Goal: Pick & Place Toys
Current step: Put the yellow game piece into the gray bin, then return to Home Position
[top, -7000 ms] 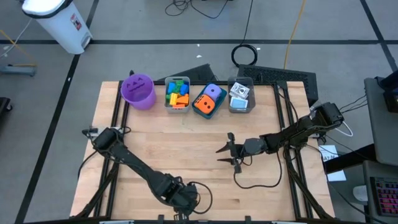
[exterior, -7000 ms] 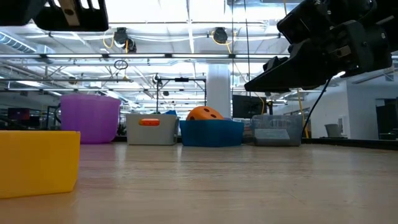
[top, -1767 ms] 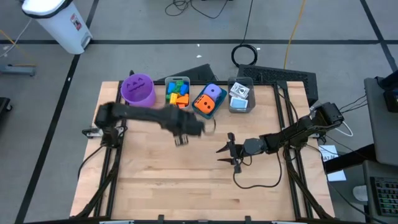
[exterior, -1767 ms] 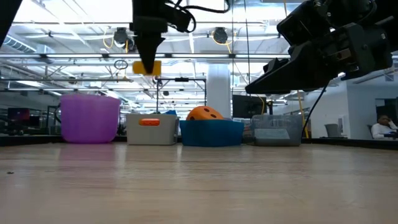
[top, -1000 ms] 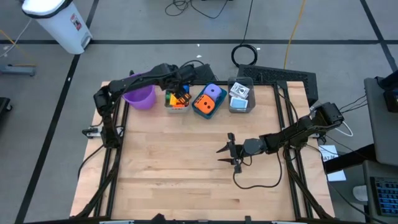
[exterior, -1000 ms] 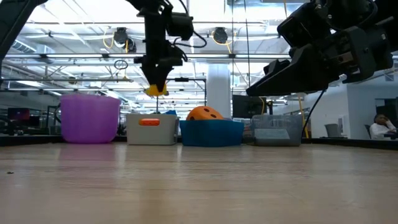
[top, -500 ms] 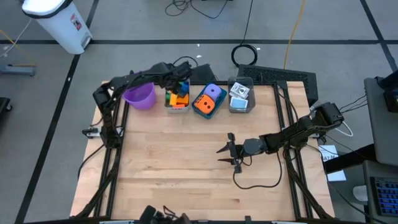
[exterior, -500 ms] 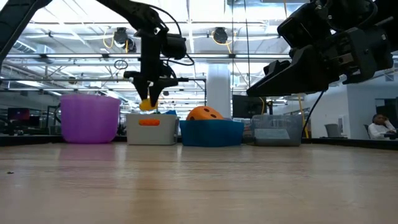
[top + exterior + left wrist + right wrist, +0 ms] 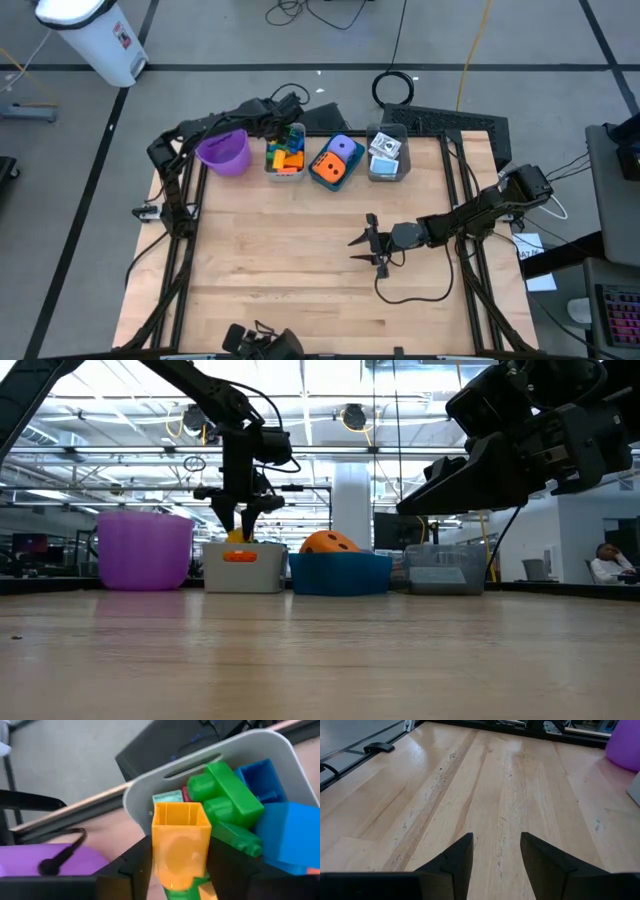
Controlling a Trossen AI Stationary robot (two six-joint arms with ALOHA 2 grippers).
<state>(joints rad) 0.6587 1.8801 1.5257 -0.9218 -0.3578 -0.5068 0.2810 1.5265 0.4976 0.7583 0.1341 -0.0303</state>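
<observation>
My left gripper (image 9: 284,128) is at the far side of the table, over the grey bin (image 9: 267,166). It is shut on a yellow brick (image 9: 180,837). The brick hangs just above the green (image 9: 227,795) and blue (image 9: 287,835) bricks in the bin (image 9: 240,745). In the low view the brick (image 9: 237,536) is at the bin's rim (image 9: 240,570). My right gripper (image 9: 364,246) is open and empty, above the middle right of the table; its wrist view (image 9: 496,855) shows only bare wood between the fingers. My left gripper pinches the yellow brick between its two fingers (image 9: 137,865), on two opposite side faces (image 9: 159,855). The fingers come from above and point down. The brick's open hollow end (image 9: 180,815) points away from the fingers. It hangs upright just over the bricks in the bin.
A purple cup (image 9: 222,147) stands left of the grey bin. To the bin's right are a blue bin with an orange die (image 9: 327,169) and a purple die (image 9: 343,147), and a clear bin with printed cubes (image 9: 386,155). Bare wood (image 9: 280,270) fills the near half.
My left gripper has gone toward the table's far edge and down, over the grey bin. The yellow brick has come with it, from well above the bin down to the level of its rim.
</observation>
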